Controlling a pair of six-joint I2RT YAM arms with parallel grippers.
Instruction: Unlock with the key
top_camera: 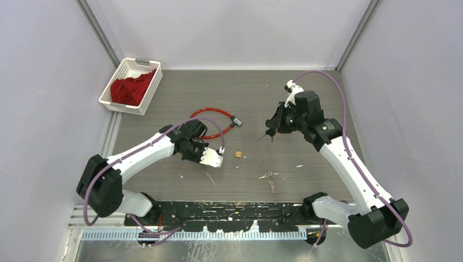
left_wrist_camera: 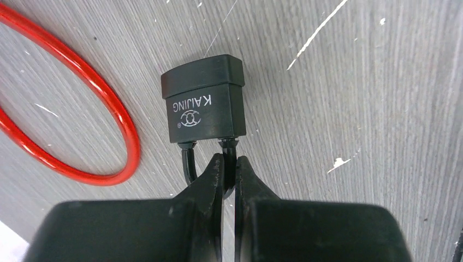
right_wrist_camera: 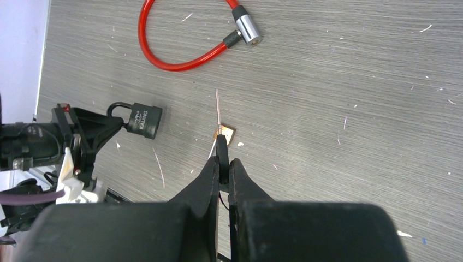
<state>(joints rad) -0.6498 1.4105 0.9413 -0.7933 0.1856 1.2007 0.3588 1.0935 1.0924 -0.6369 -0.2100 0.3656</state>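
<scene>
Left pincer is pressed together on one leg of the shackle of the black padlock; the padlock body juts out beyond the fingertips, and the right wrist view shows the same grip from the side. The right pincer is closed on the key, whose thin pale blade sticks straight out past the tips. A small brass piece sits right at that tip, and the view is too poor to say whether it belongs to the key or lies on the surface below. The two pincers are well apart, and the key is not in the padlock.

The surface is grey wood-grain, scratched and flecked with white. A red cable lock with a silver end lies looped on it beyond the left pincer; a small metal cluster lies near the front, between the arms; a white basket holding red cloth stands in the far left corner. Pale walls with metal rails close in the sides and back.

The padlock face reads KAJING in white, upside down in the left wrist view, with a round emblem beside it.
</scene>
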